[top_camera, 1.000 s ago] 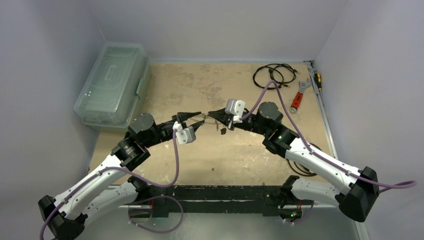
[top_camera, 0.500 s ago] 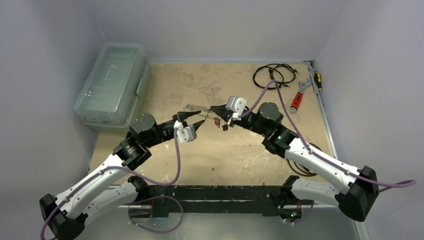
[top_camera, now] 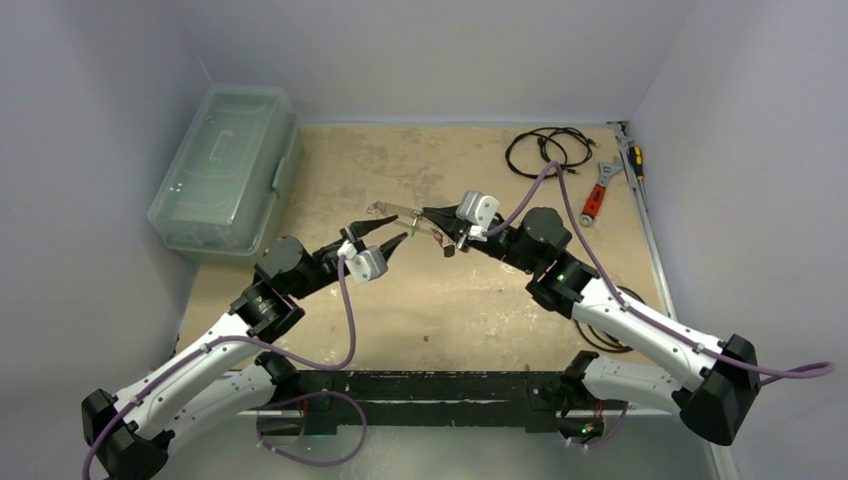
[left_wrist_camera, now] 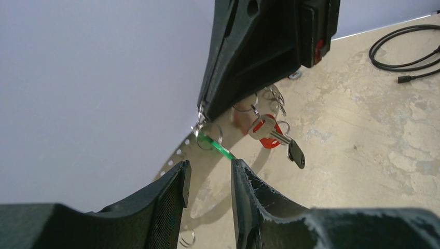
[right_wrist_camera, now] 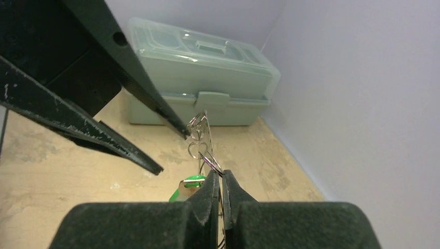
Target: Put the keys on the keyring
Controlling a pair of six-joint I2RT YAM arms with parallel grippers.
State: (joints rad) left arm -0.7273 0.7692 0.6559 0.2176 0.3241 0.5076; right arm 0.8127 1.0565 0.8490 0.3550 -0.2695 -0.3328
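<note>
My right gripper [top_camera: 428, 214] is shut on the rim of the keyring [top_camera: 386, 211], a flat silvery strip with holes that sticks out to the left above the table. In the right wrist view its jaws [right_wrist_camera: 220, 176] pinch the keyring [right_wrist_camera: 203, 136] at a split ring, with the green key [right_wrist_camera: 189, 184] hanging just below. From the left wrist I see the red key [left_wrist_camera: 267, 132], the black key [left_wrist_camera: 296, 154] and the green key [left_wrist_camera: 217, 146] dangling under the right gripper [left_wrist_camera: 203, 111]. My left gripper [left_wrist_camera: 210, 168] is open and empty, and the green key's edge reaches its right fingertip [left_wrist_camera: 239, 168]. In the top view the left gripper [top_camera: 383, 233] sits just left of the keys [top_camera: 446, 246].
A pale green plastic toolbox [top_camera: 230, 165] stands at the far left. A black cable coil [top_camera: 545, 150], a red-handled wrench [top_camera: 595, 195] and a screwdriver [top_camera: 635, 160] lie at the far right. One split ring [left_wrist_camera: 187, 238] hangs on the left end of the held keyring, above the table.
My right gripper has carried the keyring and keys a little farther back and up. My left gripper has drawn back to the left, so the two tips stand farther apart.
</note>
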